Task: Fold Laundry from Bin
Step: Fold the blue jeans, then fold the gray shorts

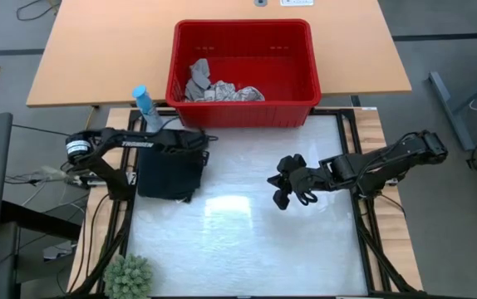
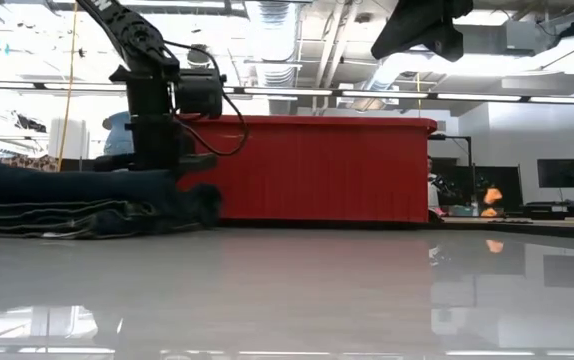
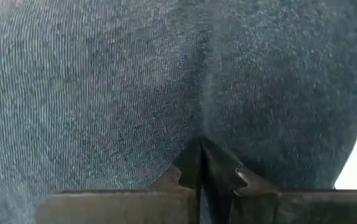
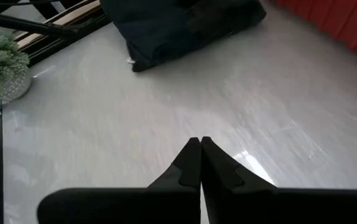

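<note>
The dark navy trousers (image 1: 168,176) lie folded in a flat stack on the table's left part, also seen in the low view (image 2: 67,200). My left gripper (image 1: 195,148) is shut and stands on the stack's far right part, with dark cloth filling its wrist view (image 3: 104,93). My right gripper (image 1: 284,198) hangs shut above the bare table middle, right of the trousers (image 4: 185,25), holding nothing. The red bin (image 1: 297,50) stands at the table's far edge. In it lie a grey cloth (image 1: 199,76) and a white leaf-print cloth (image 1: 234,93). My left gripper presses its shut fingertips (image 3: 201,149) on the top layer of the folded trousers (image 3: 206,106), near the stack's far right corner. The fingers come steeply from above, pointing down. A shallow crease runs away from the tips. The trousers lie flat on the table.
A blue spray bottle (image 1: 145,106) stands left of the bin, just beyond the trousers. A small potted plant (image 1: 129,278) sits at the near left corner. The white table surface (image 1: 247,241) is free in the middle and toward the near edge.
</note>
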`<state>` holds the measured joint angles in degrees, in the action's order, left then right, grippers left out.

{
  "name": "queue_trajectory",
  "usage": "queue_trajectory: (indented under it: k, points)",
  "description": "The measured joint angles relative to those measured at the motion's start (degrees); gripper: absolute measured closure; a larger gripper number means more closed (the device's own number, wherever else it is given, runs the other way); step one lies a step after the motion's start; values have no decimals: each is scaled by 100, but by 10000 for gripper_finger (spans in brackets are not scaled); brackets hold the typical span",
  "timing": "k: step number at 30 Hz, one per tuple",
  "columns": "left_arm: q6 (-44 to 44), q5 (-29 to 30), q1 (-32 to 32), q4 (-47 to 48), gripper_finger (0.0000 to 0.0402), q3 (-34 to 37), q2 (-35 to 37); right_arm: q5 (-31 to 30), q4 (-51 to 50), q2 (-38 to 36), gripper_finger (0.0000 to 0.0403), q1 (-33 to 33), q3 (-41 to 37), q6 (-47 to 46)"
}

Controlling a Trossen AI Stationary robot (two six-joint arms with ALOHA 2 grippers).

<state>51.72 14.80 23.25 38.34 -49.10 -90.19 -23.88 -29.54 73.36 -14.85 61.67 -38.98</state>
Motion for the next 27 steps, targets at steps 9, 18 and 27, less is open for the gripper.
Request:
queue_trajectory:
  k: [9, 18, 27]
  points:
    - [-55, -313, 265, 419, 401, -62, 1094, -9, 25, 0, 374, 0, 0, -2]
    - [-111, -836, -265, -446, 402, -62, 2687, -14, 135, -7, 374, 350, 226, 423]
    - [-680, -632, -516, -2275, 401, -66, 4127, 129, 182, -11, 369, 873, 1048, 1855]
